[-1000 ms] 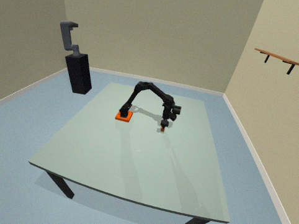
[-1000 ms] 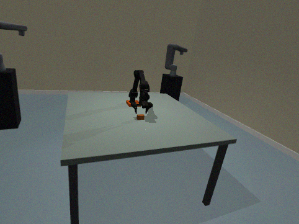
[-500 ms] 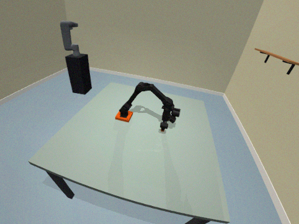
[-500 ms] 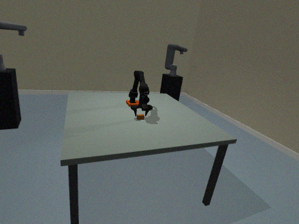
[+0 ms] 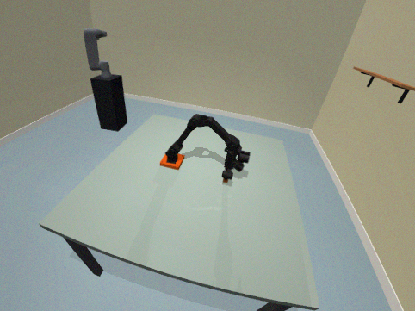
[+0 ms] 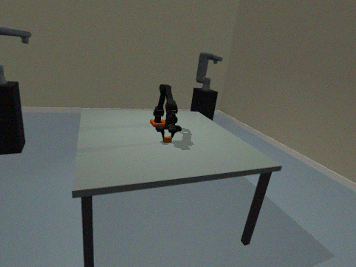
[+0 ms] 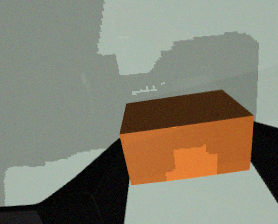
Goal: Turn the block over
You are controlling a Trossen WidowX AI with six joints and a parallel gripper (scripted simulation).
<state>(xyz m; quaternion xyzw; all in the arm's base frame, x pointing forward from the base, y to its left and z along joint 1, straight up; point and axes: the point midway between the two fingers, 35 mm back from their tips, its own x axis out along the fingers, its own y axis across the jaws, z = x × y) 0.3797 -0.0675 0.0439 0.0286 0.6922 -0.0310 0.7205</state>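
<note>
The orange block (image 5: pixel 226 181) (image 6: pixel 167 140) (image 7: pixel 150 157) is at the surface of the pale green table (image 5: pixel 142 220) (image 6: pixel 129 166) (image 7: pixel 200 17); whether its underside touches the table cannot be told. In the wrist view an orange face with a brighter lit patch faces the camera, and a long dark brown face lies above it. Whether the dark face is the marked side or only shaded is unclear. My gripper (image 5: pixel 226 178) (image 6: pixel 168 137) (image 7: pixel 182 136) points down and is shut on the block, one black finger at each short end. The underside is hidden.
The arm's orange base (image 5: pixel 170 164) (image 6: pixel 158 123) stands farther back on the table. A grey robot arm on a black pedestal (image 5: pixel 109 103) (image 6: pixel 204 101) stands off the table, and another pedestal (image 6: pixel 11 118) is at the left in the exterior view. A wall shelf (image 5: pixel 383 77) is at the right.
</note>
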